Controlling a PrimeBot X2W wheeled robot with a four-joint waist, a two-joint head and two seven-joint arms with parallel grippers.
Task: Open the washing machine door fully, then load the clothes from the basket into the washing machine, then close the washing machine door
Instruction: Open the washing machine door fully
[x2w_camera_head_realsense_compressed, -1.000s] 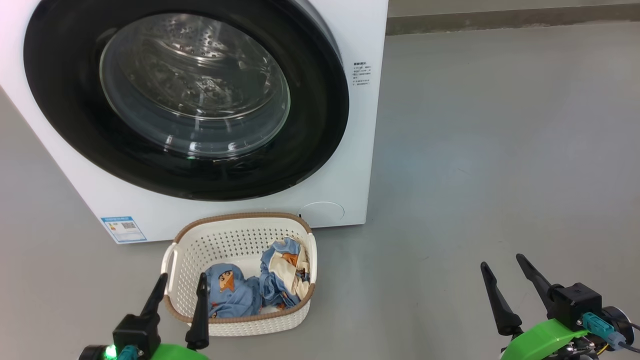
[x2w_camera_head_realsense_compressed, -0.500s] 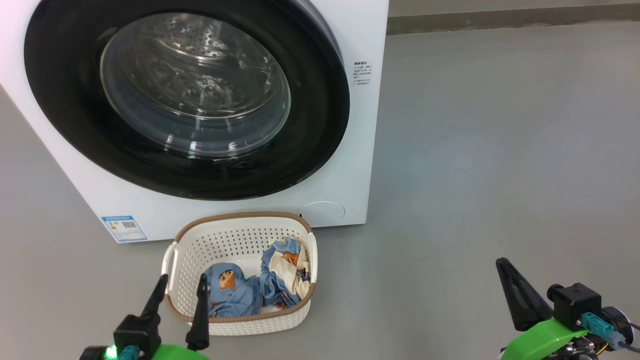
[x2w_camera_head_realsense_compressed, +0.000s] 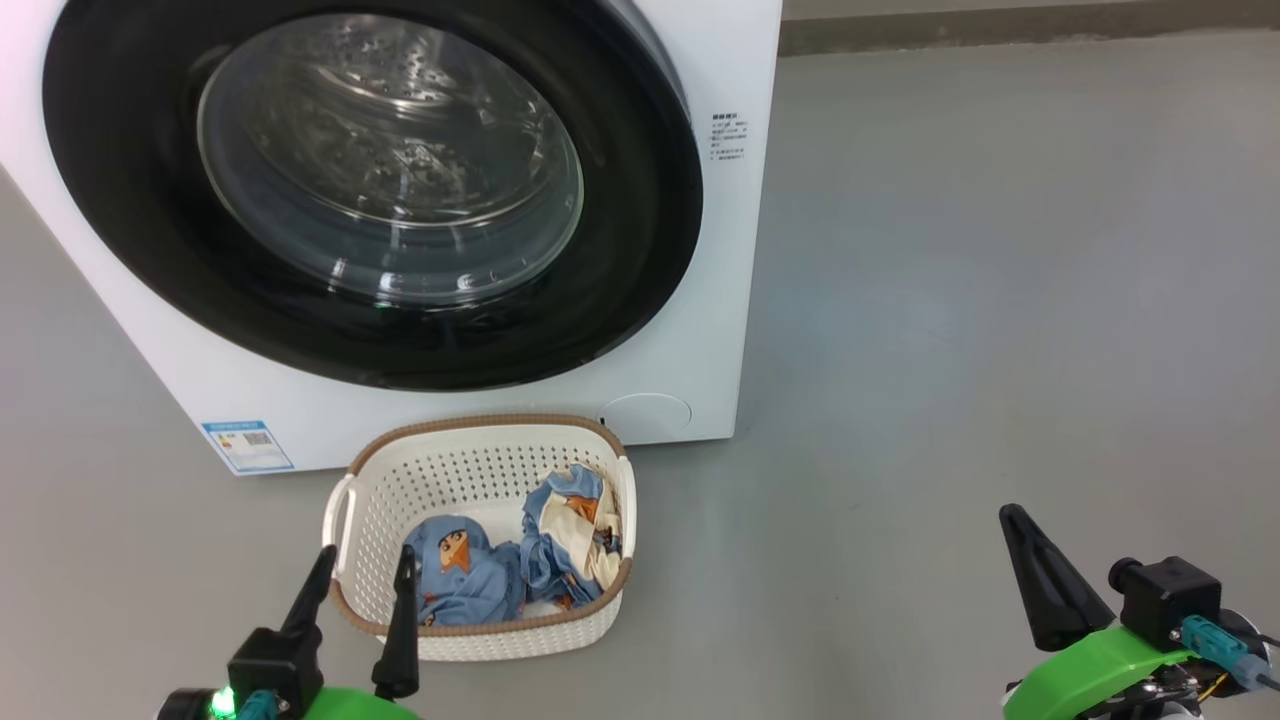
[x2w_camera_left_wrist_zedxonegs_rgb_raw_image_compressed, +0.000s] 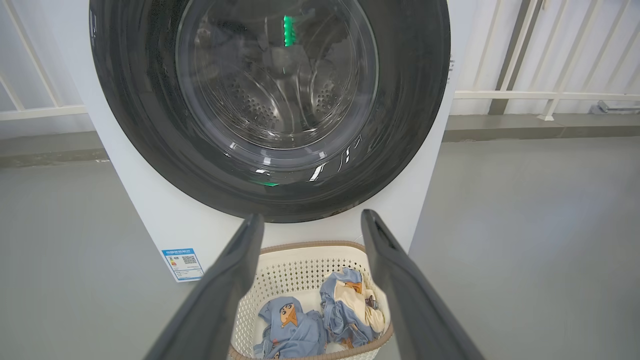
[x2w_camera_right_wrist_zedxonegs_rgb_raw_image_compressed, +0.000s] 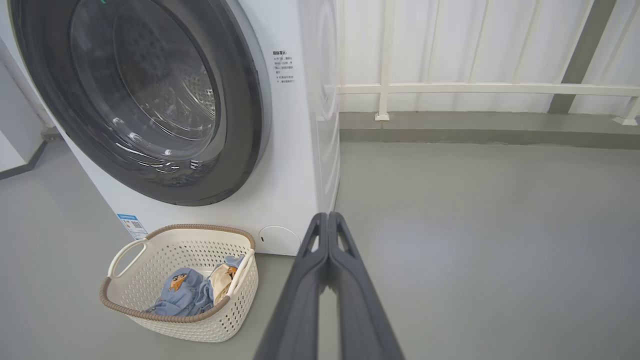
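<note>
The white washing machine (x2w_camera_head_realsense_compressed: 730, 250) stands ahead with its round black door (x2w_camera_head_realsense_compressed: 640, 260) closed flat against its front. The cream basket (x2w_camera_head_realsense_compressed: 480, 440) sits on the floor just before it, holding the blue clothes (x2w_camera_head_realsense_compressed: 470, 580). My left gripper (x2w_camera_head_realsense_compressed: 365, 565) is open at the basket's near left corner, empty; in the left wrist view its fingers (x2w_camera_left_wrist_zedxonegs_rgb_raw_image_compressed: 230, 285) frame the basket (x2w_camera_left_wrist_zedxonegs_rgb_raw_image_compressed: 295, 260) and the clothes (x2w_camera_left_wrist_zedxonegs_rgb_raw_image_compressed: 300, 327). My right gripper (x2w_camera_head_realsense_compressed: 1015, 525) is shut on nothing over bare floor at the lower right, well right of the basket (x2w_camera_right_wrist_zedxonegs_rgb_raw_image_compressed: 150, 245) and door (x2w_camera_right_wrist_zedxonegs_rgb_raw_image_compressed: 245, 115).
Grey floor (x2w_camera_head_realsense_compressed: 1000, 300) stretches open to the right of the machine. A white railing (x2w_camera_right_wrist_zedxonegs_rgb_raw_image_compressed: 490, 89) and low kerb run along the back wall. A round filter cap (x2w_camera_head_realsense_compressed: 647, 415) sits low on the machine's front.
My right gripper's fingers have closed together from wide open. The head view has shifted slightly. The left gripper, basket and door stay as they were.
</note>
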